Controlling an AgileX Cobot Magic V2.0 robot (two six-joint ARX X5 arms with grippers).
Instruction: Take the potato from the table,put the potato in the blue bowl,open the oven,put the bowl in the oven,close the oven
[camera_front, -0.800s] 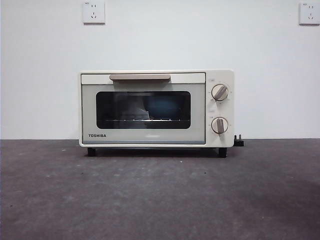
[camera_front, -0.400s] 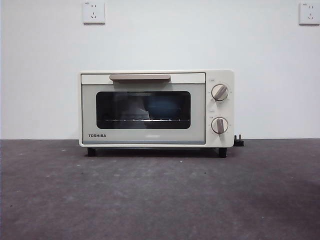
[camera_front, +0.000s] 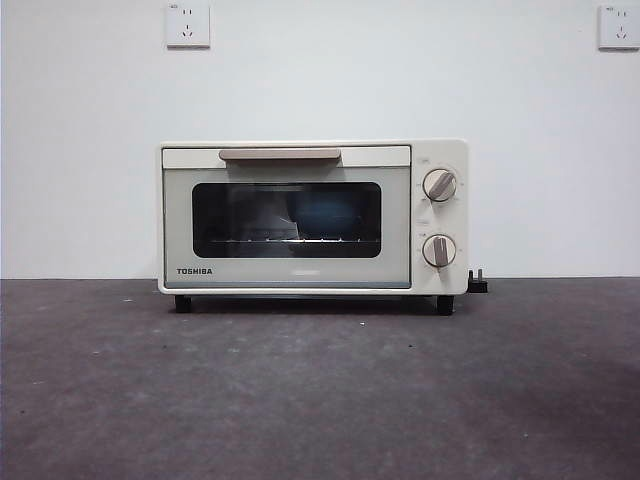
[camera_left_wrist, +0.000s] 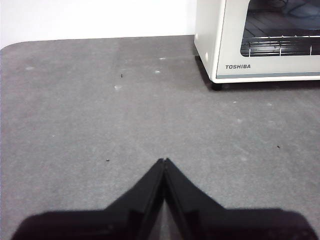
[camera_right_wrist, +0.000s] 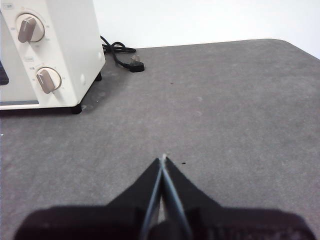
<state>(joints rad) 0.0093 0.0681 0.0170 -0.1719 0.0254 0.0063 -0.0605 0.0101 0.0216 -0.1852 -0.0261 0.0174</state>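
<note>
The cream-white oven (camera_front: 178, 220) stands at the back of the dark grey table (camera_front: 320, 390) with its door shut and the beige handle (camera_front: 280, 154) at the top. Through the dark glass the blue bowl (camera_front: 328, 215) shows dimly on the wire rack. The potato is hidden from every view. My left gripper (camera_left_wrist: 164, 161) hovers shut over bare table in front of and left of the oven (camera_left_wrist: 230, 40). My right gripper (camera_right_wrist: 163, 157) hovers shut over bare table to the right of the oven (camera_right_wrist: 75, 45). Neither arm shows in the front view.
Two round knobs (camera_front: 439, 185) sit on the oven's right side. A black plug and cable (camera_right_wrist: 131, 64) lie on the table behind the oven's right corner. The white wall behind carries two sockets (camera_front: 188, 24).
</note>
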